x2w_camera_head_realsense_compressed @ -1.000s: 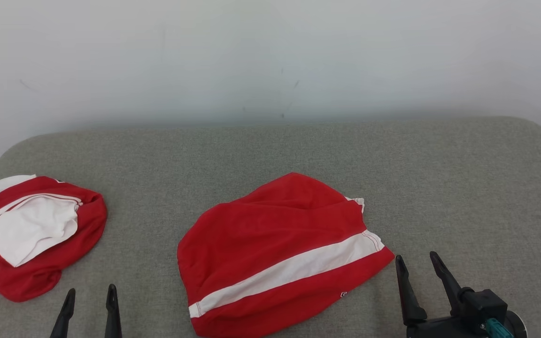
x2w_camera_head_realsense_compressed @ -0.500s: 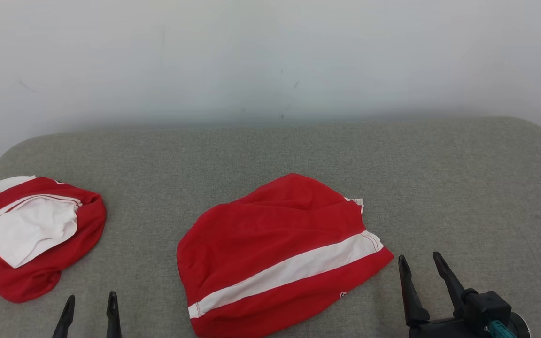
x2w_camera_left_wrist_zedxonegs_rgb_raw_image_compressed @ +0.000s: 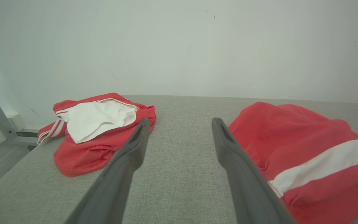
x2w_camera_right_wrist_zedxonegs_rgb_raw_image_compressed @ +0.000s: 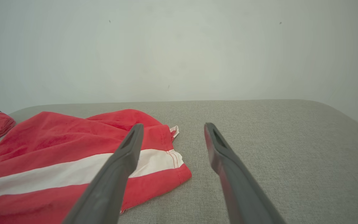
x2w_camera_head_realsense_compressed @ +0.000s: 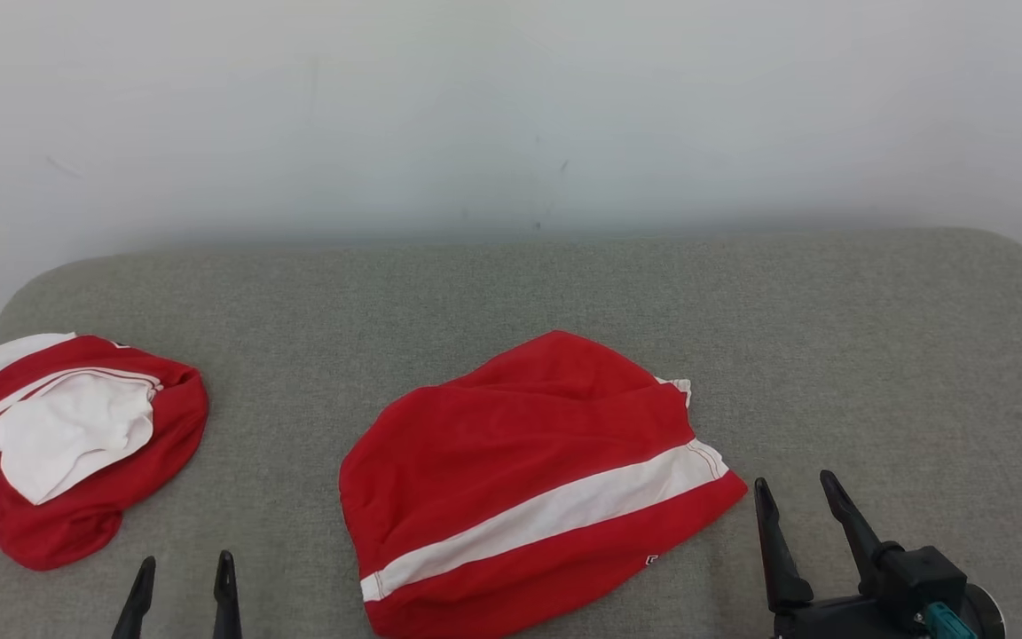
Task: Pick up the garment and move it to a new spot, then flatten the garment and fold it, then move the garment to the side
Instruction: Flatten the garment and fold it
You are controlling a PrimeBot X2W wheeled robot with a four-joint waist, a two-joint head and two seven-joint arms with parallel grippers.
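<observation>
While the whole head picture has slid slightly downward over the last second, I put that down to my camera tipping, since the wall (x2w_camera_head_realsense_compressed: 511, 106), the surface edge and the cloth all went together. The grey padded surface (x2w_camera_head_realsense_compressed: 875, 355) takes up the lower half of the frame, and nothing on it has shifted against it. At lower centre lies the red garment (x2w_camera_head_realsense_compressed: 511, 444) with its white stripe (x2w_camera_head_realsense_compressed: 555, 510). It is somewhat rumpled and looks doubled over, though I cannot tell how many layers. At the left edge a second red-and-white garment (x2w_camera_head_realsense_compressed: 90, 524) sits bunched, well apart from the first.

The one real change is small. The left fingers (x2w_camera_head_realsense_compressed: 226, 590), at lower left between the two garments, have sunk further toward the bottom edge. The right fingers (x2w_camera_head_realsense_compressed: 773, 550), at lower right just beside the stripe's end, have hardly budged. Both sets of jaws stand wide apart and hold nothing, which both wrist views confirm.

My reading is that no grasp is under way and the arms are pulled back. The centre garment looks rumpled, not neatly folded, so flattening and folding it still seem to remain, though I may be wrong on which piece is next. As for containers, both garments lie straight on the surface, in nothing.
</observation>
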